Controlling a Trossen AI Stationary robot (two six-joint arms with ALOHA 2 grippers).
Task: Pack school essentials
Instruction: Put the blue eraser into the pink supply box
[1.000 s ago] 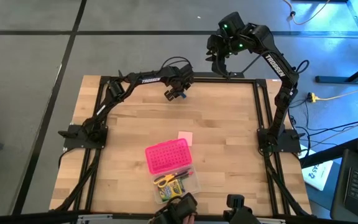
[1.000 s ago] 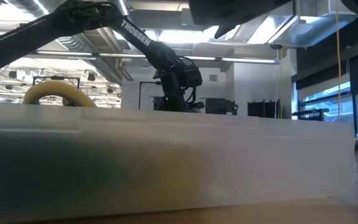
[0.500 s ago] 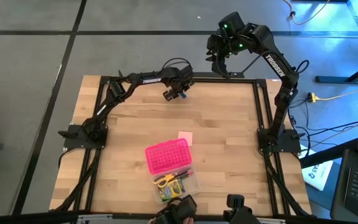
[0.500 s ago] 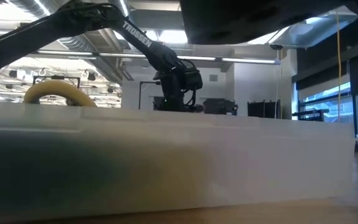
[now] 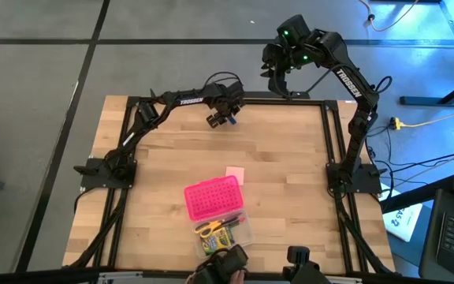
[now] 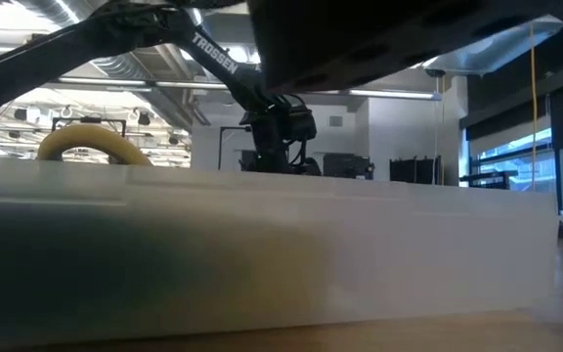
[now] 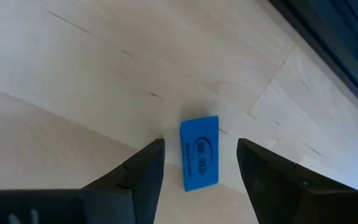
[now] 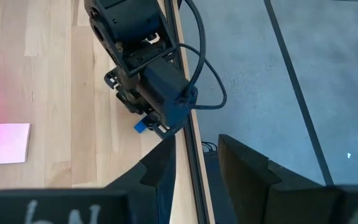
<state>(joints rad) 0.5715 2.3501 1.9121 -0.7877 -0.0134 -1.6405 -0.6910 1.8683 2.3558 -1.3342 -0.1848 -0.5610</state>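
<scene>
Wood table (image 5: pixel 282 173) bears blue eraser (image 7: pixel 199 152).

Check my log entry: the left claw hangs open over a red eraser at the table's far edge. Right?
Not quite. The eraser is blue, not red, as the left wrist view shows. The left claw does hang open over it at the table's far edge.

Colours from where I sit: the tiny blue piece (image 7: pixel 200 152) is bright blue with faint lettering, on my pale wood-grain table (image 5: pixel 290 150). The pad (image 5: pixel 235 174) is pale pink, the box (image 5: pixel 211 197) hot pink with dots, and the scissors (image 5: pixel 209 229) have yellow handles.
</scene>
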